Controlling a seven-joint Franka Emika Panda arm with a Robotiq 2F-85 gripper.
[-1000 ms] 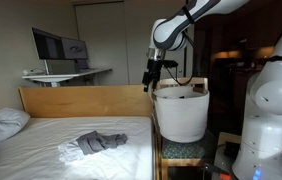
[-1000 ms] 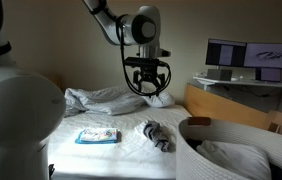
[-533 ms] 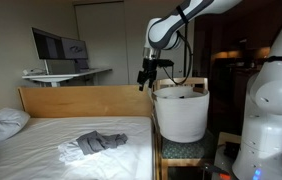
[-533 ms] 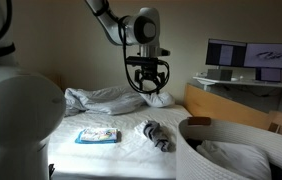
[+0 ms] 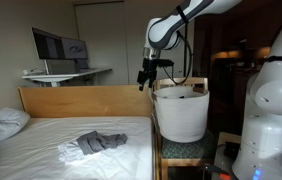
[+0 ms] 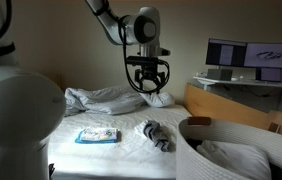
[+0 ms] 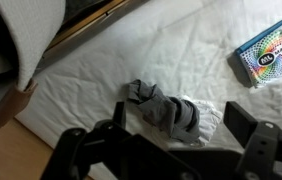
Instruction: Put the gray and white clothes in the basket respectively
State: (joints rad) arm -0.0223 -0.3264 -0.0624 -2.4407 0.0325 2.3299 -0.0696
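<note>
1. Hovering high over the bed (image 5: 41, 132), the end effector (image 5: 149, 76) has its jaws spread wide with nothing between them. Both exterior views agree (image 6: 148, 90).
2. The gray cloth (image 5: 103, 140) lies rumpled mid-mattress, draped partly over the white cloth (image 5: 71, 151), which sticks out at one edge. They touch, so it is one pile rather than two separate targets.
3. In the wrist view, the gray cloth (image 7: 159, 105) and white cloth (image 7: 209, 125) sit framed between the fingers (image 7: 243, 128), well below them. This looks like a line-up over the pile, with the jaws opened in advance of a descent.
4. The basket (image 5: 181, 115) stands upright just beside the bed, past the wooden bed frame (image 5: 81, 100), mouth up. Being that close keeps the carry short. Some light-coloured cloth can be made out inside.
5. A colourful flat box (image 6: 98, 135) lies on the sheet near the gray cloth (image 6: 159, 135) without touching it. The pillow (image 5: 1, 123) sits at the far end of the bed. Neither is a task item, and both are clear of the pile.
6. Judgement: the task has not started, since both clothes are on the bed.
7. Gray goes first, and it is the top layer, so a pinch on its raised folds should lift it alone.
8. The risk is a deep grab dragging the white cloth along with it.
</note>
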